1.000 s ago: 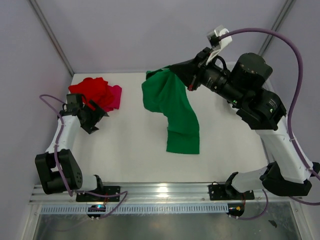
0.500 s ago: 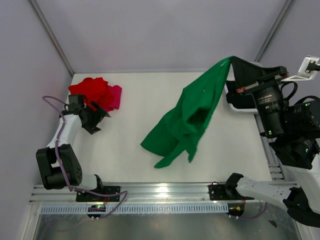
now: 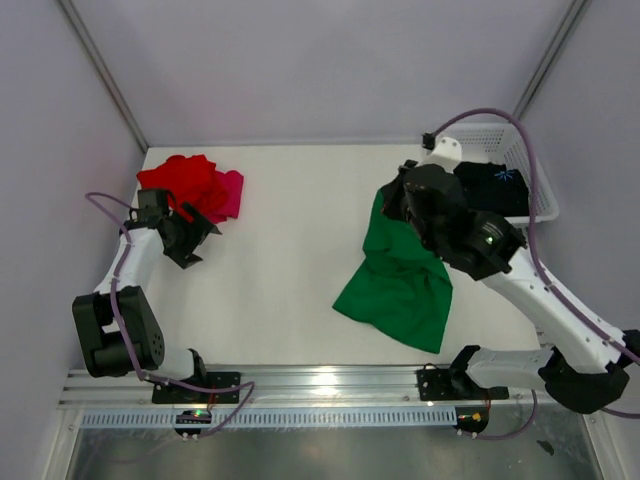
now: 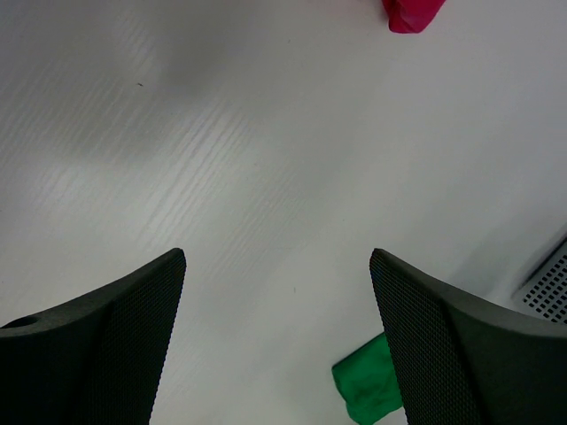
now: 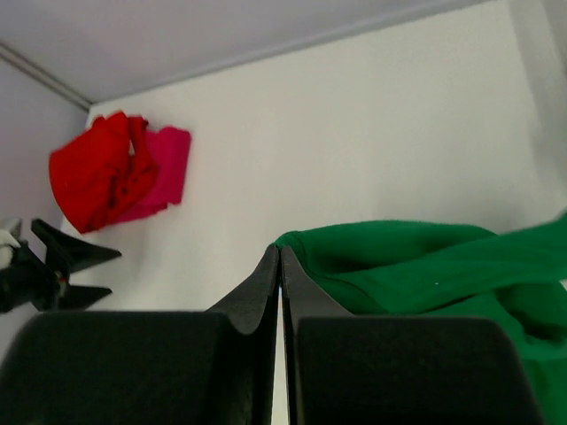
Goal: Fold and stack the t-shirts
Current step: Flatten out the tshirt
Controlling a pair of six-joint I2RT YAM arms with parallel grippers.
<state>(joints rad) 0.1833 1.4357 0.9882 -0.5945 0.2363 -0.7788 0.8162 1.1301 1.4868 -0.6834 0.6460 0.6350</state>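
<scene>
The right gripper (image 5: 281,252) is pinching the green t-shirt (image 3: 395,285), which is lying rumpled on the desk (image 3: 280,260) beside the basket (image 3: 537,185). The left gripper (image 4: 276,257) is hanging open. The red t-shirt (image 3: 180,178), pink t-shirt (image 3: 231,190) and black t-shirt (image 3: 495,190) are looking unfolded, but the red one is already stacked on the pink one.

My right end effector (image 3: 392,205) pinches the green t-shirt (image 3: 400,290), which trails onto the surface (image 3: 290,250); my left end effector (image 3: 200,245) gapes beside the red t-shirt (image 3: 180,178).
</scene>
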